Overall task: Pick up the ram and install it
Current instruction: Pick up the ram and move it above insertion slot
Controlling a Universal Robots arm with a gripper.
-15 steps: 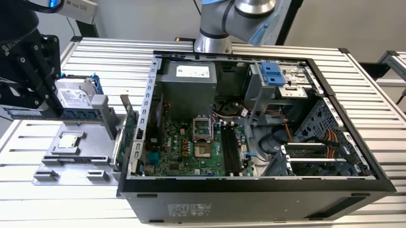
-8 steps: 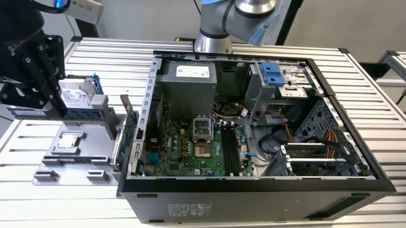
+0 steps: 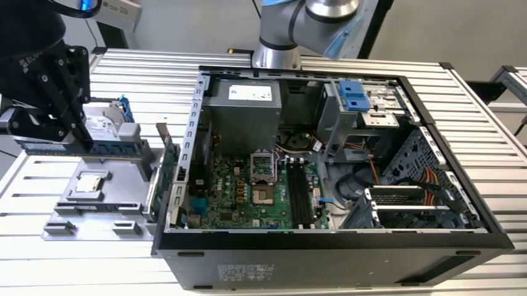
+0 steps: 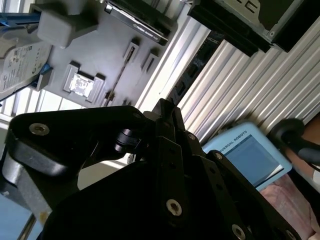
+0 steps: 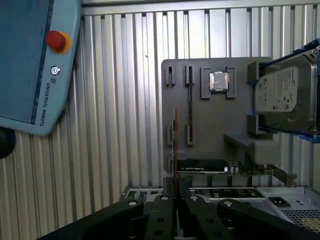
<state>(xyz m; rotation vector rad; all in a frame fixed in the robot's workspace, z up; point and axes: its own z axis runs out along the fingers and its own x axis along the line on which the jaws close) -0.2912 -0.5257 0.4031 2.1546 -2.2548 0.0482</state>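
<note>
The end effector (image 3: 82, 145) is clamped on the ram (image 3: 115, 148) over the grey tray (image 3: 123, 185). The tray holds a processor (image 3: 89, 184) and a hard drive (image 3: 103, 126).

The arm (image 3: 317, 15) is a rounded silver-grey tube and joint housing with light blue cap rings. The gripper (image 3: 83, 145) is matte black, built from flat, angular linkage plates joined at round pivots. In the second wrist view, silver round-head screws (image 4: 173, 207) sit in recessed holes along the links, and in the first wrist view its narrow fingers (image 5: 184, 192) taper to slim tips.
</note>
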